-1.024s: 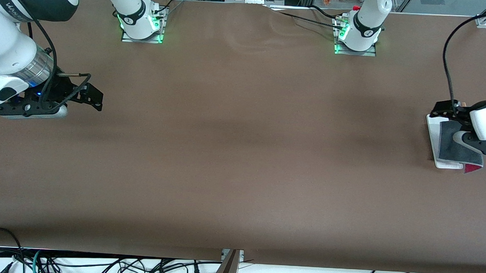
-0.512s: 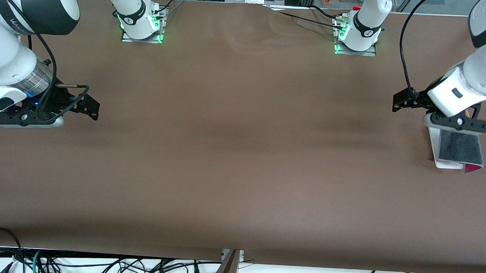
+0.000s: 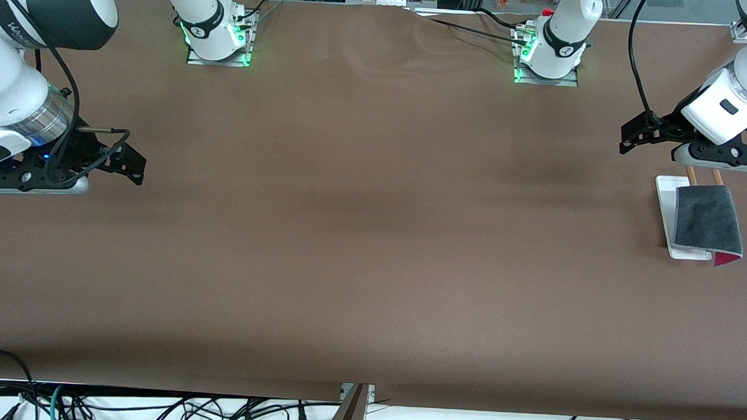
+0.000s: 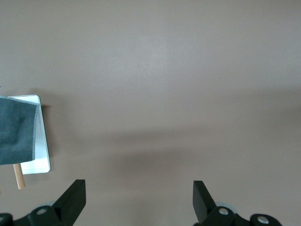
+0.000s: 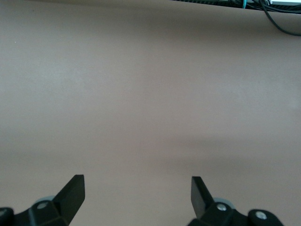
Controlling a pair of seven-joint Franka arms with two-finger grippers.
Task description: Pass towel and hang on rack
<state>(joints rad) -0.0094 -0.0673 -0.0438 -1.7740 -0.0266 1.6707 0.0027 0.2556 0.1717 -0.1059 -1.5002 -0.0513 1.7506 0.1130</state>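
Right gripper [image 3: 36, 182]: sat at the middle left edge of the front view, high over bare table [image 3: 360, 234]; its jaws were spread wide with nothing between them, as the right wrist view showed [image 5: 136, 197]. This arm waited.
Table: brown cloth filled the frame's centre, with nothing on it there.
Left gripper [image 3: 720, 159]: stood at the upper right of the front view, over the table next to the rack's end toward the bases; its jaws were spread and empty in the left wrist view [image 4: 138, 202].
Rack [image 3: 664, 201]: white base at the middle right edge, two wooden rods showing above the cloth.
Towel [image 3: 705, 216]: draped over the rack, dark grey face up, a red corner poking out at the lower end; free of both grippers.
Handling: probably light, soft and limp, likely to slide off thin rods if nudged.
Hold: a pinch at the trimmed edge [image 4: 35, 136] would likely suit best.
Progress: hanging looked done.
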